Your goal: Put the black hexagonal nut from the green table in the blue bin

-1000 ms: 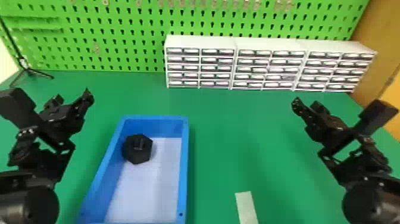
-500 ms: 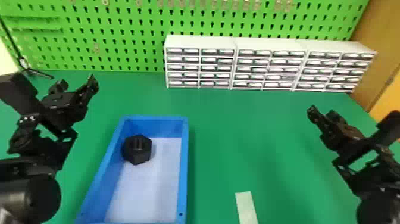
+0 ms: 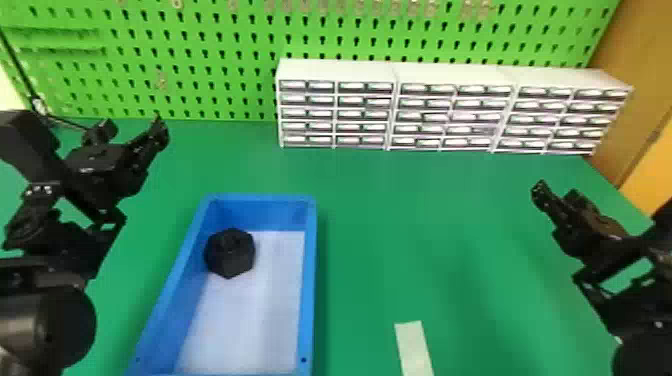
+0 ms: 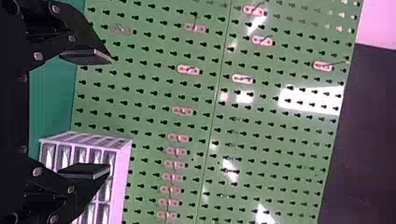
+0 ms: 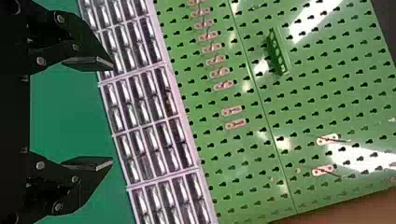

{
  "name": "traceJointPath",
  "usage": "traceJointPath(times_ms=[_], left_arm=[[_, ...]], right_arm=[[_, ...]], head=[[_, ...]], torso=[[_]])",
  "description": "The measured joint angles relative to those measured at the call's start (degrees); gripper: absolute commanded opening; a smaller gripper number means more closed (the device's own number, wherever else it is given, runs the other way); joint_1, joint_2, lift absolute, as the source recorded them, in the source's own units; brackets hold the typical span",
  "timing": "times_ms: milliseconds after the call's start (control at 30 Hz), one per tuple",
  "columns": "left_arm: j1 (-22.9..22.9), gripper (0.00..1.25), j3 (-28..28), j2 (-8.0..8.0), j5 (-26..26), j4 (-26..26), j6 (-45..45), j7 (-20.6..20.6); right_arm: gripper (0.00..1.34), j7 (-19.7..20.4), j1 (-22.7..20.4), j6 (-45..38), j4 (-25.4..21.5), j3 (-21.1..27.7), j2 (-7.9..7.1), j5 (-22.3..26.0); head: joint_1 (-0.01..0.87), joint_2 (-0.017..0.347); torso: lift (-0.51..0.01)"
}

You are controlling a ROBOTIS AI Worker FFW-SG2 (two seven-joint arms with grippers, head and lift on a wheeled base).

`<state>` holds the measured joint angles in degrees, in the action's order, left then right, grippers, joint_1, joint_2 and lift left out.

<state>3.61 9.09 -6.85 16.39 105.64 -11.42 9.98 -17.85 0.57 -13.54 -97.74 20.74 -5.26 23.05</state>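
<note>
The black nut [image 3: 230,252] is lying in the blue bin [image 3: 309,290], toward its far left corner, so I am judging the placing done. The left gripper [image 4: 110,114] is hanging left of the bin and the right gripper [image 5: 112,114] well to its right, each with its jaws standing apart and nothing between them. Were I lowering the left gripper carelessly, it could be catching the bin's left wall, dragging the bin over the table [image 3: 425,225] and jolting the nut. A needless regrasp could be lifting the nut out again. Reaching too far, I could be striking the drawers [image 3: 455,115], depth being hard to judge from above. The nut's underside is hiding from me, and I cannot tell whether its side is touching the wall. The frame's near edge is cutting off the pale strip [image 3: 414,350]; its right edge is cropping the right arm [image 3: 645,350].
</note>
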Motion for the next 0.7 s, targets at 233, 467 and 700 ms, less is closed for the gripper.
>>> traceJointPath(times_ms=[233,467,700], left_arm=[[0.45,0.82,0.42,0.00,-0.71,0.01,0.00,2.09],[0.43,0.82,1.26,0.02,-0.08,0.01,0.00,2.78],[0.44,0.82,1.93,1.26,-1.40,0.01,0.07,2.68]], right_arm=[[0.80,0.00,-0.05,0.16,0.00,0.24,0.02,0.31],[0.80,0.01,-0.17,0.75,0.00,0.47,0.71,0.26],[0.80,0.01,0.01,0.88,0.00,0.59,0.63,0.69]], head=[[0.692,0.008],[0.692,0.008],[0.692,0.008]], torso=[[-0.097],[-0.097],[-0.097]])
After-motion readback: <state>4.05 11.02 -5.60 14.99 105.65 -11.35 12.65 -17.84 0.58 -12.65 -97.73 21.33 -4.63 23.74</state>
